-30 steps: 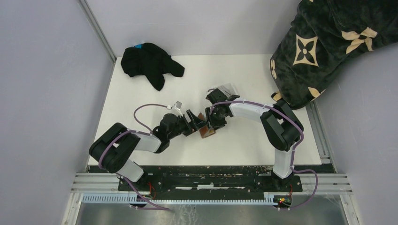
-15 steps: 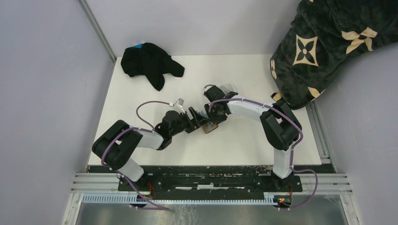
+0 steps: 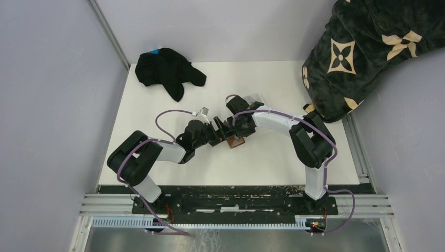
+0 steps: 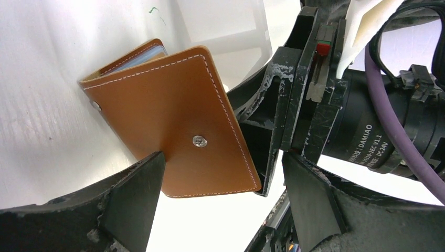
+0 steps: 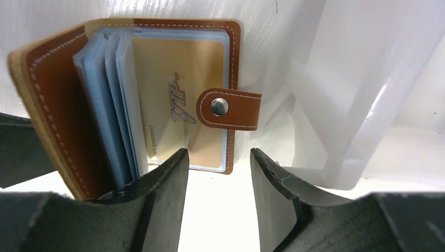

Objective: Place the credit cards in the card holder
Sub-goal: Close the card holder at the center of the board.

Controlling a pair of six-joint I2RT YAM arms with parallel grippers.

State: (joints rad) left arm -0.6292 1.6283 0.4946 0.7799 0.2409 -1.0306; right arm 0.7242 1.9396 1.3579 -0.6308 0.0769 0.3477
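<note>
Card holder (image 5: 52,94) ajar on desk (image 3: 262,157), gold card (image 5: 178,68) showing — left tool (image 4: 223,160) and right tool (image 5: 216,156) both released, close beside it.

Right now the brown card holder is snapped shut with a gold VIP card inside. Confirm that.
Wrong on one point: the card holder is not snapped shut. The right wrist view shows it open, its snap tab lying unfastened over the gold VIP card inside.
</note>
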